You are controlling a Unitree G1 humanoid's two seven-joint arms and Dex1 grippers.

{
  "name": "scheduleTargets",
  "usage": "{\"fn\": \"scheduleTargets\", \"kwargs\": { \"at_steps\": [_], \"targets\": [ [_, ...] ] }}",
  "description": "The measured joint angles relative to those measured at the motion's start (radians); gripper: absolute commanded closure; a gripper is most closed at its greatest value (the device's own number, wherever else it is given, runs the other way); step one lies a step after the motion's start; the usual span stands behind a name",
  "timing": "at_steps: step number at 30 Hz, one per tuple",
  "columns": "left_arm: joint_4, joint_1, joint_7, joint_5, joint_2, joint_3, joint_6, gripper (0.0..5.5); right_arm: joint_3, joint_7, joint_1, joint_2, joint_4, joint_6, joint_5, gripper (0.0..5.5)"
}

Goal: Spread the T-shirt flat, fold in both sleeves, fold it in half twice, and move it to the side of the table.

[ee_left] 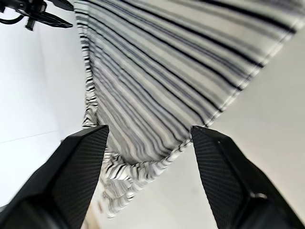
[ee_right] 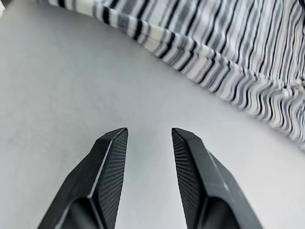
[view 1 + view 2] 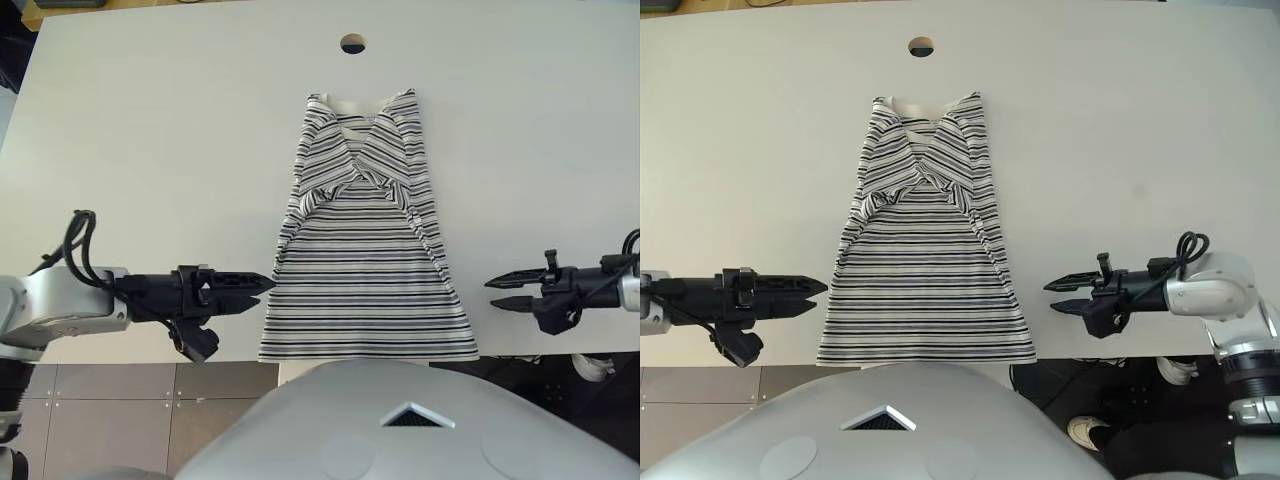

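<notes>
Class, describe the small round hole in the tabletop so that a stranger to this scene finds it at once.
Start at the white table and find the striped T-shirt lying on it. Just beyond the shirt's collar, near the table's far edge, is the hole. Unlike the shirt, it is small, round and dark, set into the tabletop.

A white table [image 3: 150,120], evenly lit, spans the head view, with a round hole [image 3: 352,44] at 12 o'clock. Grey floor tiles [image 3: 100,400] show beyond its near edge at 7 o'clock. A wooden strip [image 3: 32,12] sits at 11 o'clock.
</notes>
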Motion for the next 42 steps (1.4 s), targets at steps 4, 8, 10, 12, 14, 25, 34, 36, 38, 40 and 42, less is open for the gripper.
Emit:
{"fn": "scheduleTargets", "kwargs": {
  "at_steps": [4, 8, 10, 12, 14, 25, 34, 36, 38, 40, 42],
  "targets": [
    [0.084, 0.004, -0.006, -0.009, 0.003, -0.057, -0.007, 2.30, 0.054, -0.044, 0.031, -0.024, -0.043, -0.038, 0.000, 3.79],
    [0.217, -0.059, 0.003, 0.023, 0.002, -0.108, -0.055, 2.30, 0.096, -0.080, 0.037, -0.039, -0.067, -0.046, -0.001, 3.79],
    [0.286, -0.103, 0.016, 0.041, -0.010, -0.131, -0.089, 2.30, 0.112, -0.091, 0.038, -0.046, -0.081, -0.046, -0.006, 3.79],
    [0.336, -0.145, 0.036, 0.049, -0.035, -0.158, -0.109, 2.30, 0.134, -0.103, 0.036, -0.050, -0.092, -0.048, -0.008, 3.79],
    [0.352, -0.160, 0.051, 0.051, -0.056, -0.178, -0.115, 2.30, 0.146, -0.115, 0.035, -0.053, -0.102, -0.048, -0.014, 3.79],
    [0.278, -0.102, 0.108, 0.062, -0.115, -0.222, -0.117, 2.30, 0.206, -0.171, 0.018, -0.057, -0.139, -0.049, -0.044, 3.79],
    [0.222, -0.103, 0.091, 0.059, -0.115, -0.260, -0.066, 3.10, 0.233, -0.235, 0.005, -0.057, -0.144, -0.074, -0.093, 4.31],
    [0.210, -0.103, 0.081, 0.059, -0.118, -0.278, -0.051, 3.56, 0.250, -0.241, 0.000, -0.056, -0.144, -0.074, -0.101, 4.83],
    [0.222, -0.108, 0.082, 0.061, -0.134, -0.292, -0.049, 3.93, 0.262, -0.242, -0.008, -0.056, -0.146, -0.071, -0.108, 5.24],
    [0.238, -0.113, 0.091, 0.065, -0.150, -0.306, -0.051, 4.21, 0.273, -0.242, -0.013, -0.056, -0.162, -0.051, -0.109, 5.40],
    [0.253, -0.110, 0.121, 0.100, -0.163, -0.307, -0.067, 4.55, 0.289, -0.241, -0.016, -0.056, -0.188, -0.026, -0.109, 5.40]
  ]
}}
